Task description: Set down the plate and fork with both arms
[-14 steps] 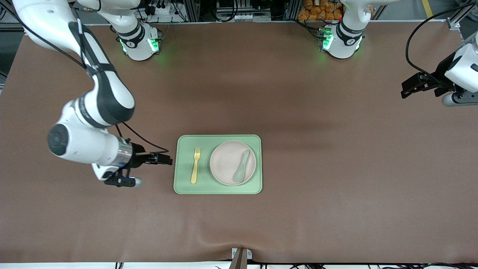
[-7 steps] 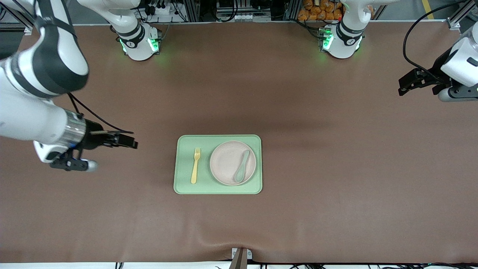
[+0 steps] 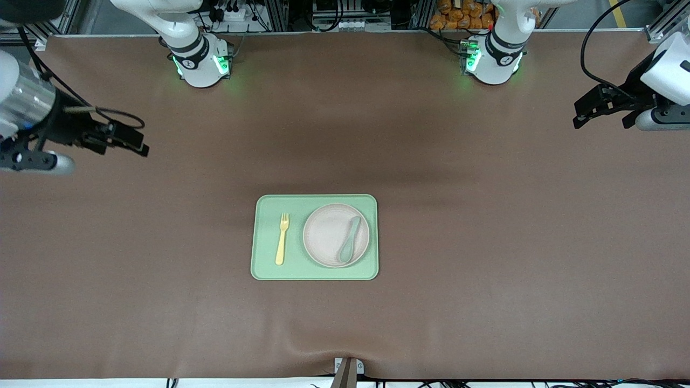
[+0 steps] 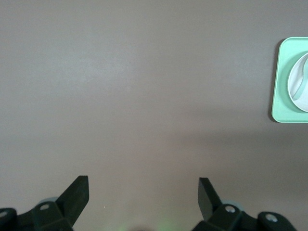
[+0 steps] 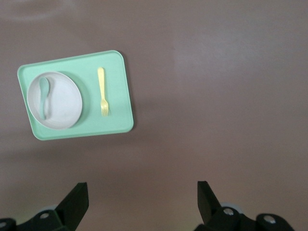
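The pale pink plate point(image 3: 326, 237) lies on the light-green tray point(image 3: 265, 263) in the middle of the table. The yellow fork point(image 3: 281, 238) lies on the tray beside the plate, toward the right arm's end. My right gripper point(image 3: 141, 143) is open and empty over bare table at the right arm's end. Its wrist view shows the tray point(image 5: 119, 82), plate point(image 5: 62, 103) and fork point(image 5: 102, 91) past its open gripper point(image 5: 143, 192). My left gripper point(image 3: 575, 116) is open and empty over bare table at the left arm's end. Its wrist view point(image 4: 143, 190) catches the tray's edge point(image 4: 278, 82) and part of the plate point(image 4: 303, 101).
A grey-green spoon point(image 3: 349, 240) lies on the plate and shows in the right wrist view point(image 5: 44, 96) too. The brown table cover point(image 3: 485, 242) spreads wide around the tray. The arms' green-lit bases point(image 3: 200, 62) stand along the table's edge farthest from the front camera.
My right gripper has drawn away from the tray, toward the right arm's end of the table and toward the bases. My left gripper has shifted a little toward the bases. Tray items have not moved.
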